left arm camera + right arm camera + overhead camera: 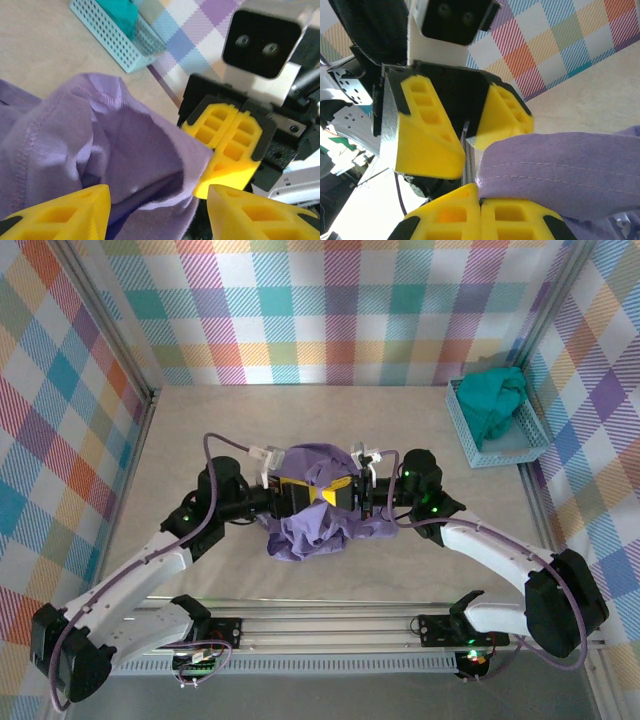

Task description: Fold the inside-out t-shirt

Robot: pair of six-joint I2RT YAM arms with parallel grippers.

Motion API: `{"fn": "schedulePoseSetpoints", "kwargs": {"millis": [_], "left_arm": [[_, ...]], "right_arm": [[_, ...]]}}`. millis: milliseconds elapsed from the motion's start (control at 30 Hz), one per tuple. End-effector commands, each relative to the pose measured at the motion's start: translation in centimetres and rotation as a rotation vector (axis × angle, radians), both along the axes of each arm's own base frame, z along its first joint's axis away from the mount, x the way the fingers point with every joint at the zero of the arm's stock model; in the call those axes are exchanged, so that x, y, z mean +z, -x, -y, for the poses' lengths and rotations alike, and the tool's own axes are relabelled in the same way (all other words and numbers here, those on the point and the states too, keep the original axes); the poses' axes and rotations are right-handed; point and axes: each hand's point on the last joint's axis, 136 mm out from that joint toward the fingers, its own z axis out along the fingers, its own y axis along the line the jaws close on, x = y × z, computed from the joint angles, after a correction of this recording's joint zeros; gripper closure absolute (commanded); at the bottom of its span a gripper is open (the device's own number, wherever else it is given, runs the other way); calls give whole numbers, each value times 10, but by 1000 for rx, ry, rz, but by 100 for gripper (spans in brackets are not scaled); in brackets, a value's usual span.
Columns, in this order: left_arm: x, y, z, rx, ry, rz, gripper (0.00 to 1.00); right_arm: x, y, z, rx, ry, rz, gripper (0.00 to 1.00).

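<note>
handover, by the look of it: the lavender t-shirt sits bunched in the middle of the table, between both arms. right gripper has its jaws together, pinching an edge of the cloth. left gripper jaws stand apart, cloth between them, gripping nothing. folding proper is not yet begun. the next move likely calls for the left to take a fresh edge so the shirt can be spread flat.
</note>
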Motion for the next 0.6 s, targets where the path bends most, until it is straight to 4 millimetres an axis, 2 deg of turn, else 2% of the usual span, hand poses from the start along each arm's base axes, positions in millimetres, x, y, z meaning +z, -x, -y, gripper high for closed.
{"fn": "schedulePoseSetpoints", "kwargs": {"millis": [0,133,367,567], "left_arm": [[23,7,10,-99,47,78,46],[21,7,17,-138,63,72,50],[16,3,17,-123,56,67,75],[14,-2,15,-95,42,69,89]], "right_arm": [[9,5,1,29,-15,57,100],[10,6,2,29,-11,63,100],[9,8,3,30,-5,65,100],[4,9,4,30,6,59,100]]}}
